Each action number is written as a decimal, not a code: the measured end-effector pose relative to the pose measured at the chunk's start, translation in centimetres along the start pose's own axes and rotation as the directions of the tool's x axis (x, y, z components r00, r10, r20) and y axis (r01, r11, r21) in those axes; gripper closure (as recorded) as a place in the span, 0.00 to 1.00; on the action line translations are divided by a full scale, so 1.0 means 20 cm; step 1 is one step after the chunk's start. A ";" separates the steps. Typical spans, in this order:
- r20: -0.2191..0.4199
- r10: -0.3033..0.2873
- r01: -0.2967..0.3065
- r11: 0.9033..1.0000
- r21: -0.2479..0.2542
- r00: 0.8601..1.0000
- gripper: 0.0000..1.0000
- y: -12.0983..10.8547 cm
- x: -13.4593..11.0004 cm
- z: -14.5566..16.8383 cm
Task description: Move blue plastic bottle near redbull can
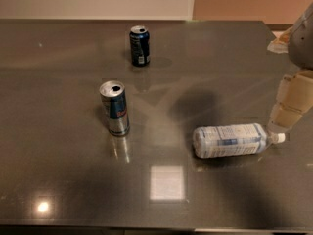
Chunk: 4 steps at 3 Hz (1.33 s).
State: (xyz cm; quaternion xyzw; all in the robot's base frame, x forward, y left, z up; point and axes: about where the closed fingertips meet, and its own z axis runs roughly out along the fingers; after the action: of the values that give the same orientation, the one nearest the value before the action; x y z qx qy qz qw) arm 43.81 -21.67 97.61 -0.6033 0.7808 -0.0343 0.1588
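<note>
The blue plastic bottle (231, 140) lies on its side on the dark table, white cap pointing right. The redbull can (115, 108) stands upright to its left, a good gap away. My gripper (286, 112) hangs at the right edge of the view, its cream-coloured end well above the table, clear of the bottle's cap end.
A shorter dark blue can with a white label (140, 45) stands upright farther back. The dark glossy table (58, 170) runs across the whole view, its far edge against a pale wall. My gripper's other finger shows at the far right edge.
</note>
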 end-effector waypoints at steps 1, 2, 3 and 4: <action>0.000 0.000 0.000 1.000 0.000 1.000 0.00 0.00 0.00 0.00; -0.018 -0.019 0.019 1.000 0.002 1.000 0.00 0.00 0.00 0.02; -0.037 -0.054 0.053 0.998 -0.020 0.998 0.00 0.01 0.02 0.07; -0.037 -0.099 0.096 0.993 -0.067 0.994 0.00 0.07 0.05 0.16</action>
State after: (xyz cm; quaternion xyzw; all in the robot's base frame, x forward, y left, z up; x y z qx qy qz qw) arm 43.27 -21.80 94.08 -0.6447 0.7541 -0.0286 0.1217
